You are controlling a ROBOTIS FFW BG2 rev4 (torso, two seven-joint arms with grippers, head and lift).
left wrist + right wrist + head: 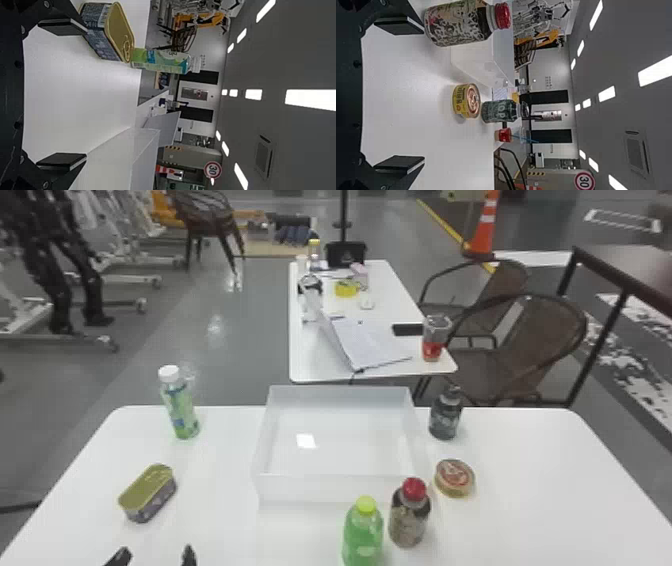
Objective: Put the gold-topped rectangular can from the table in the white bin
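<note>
Jaws stand apart on left gripper [154, 557] and right gripper [424, 95]. One gold-topped rectangular can [148, 492] is on the table [215, 530], left of one white bin [335, 489]; also four bottles [409, 517], one round can [454, 477].

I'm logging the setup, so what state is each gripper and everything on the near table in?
Left gripper: open
Right gripper: open
Gold-topped can: sealed, upright
White bin: open-topped, empty
Round can: sealed, upright
White-capped bottle: closed, upright
Yellow-green-capped bottle: closed, upright
Red-capped bottle: closed, upright
Dark bottle: closed, upright
</note>
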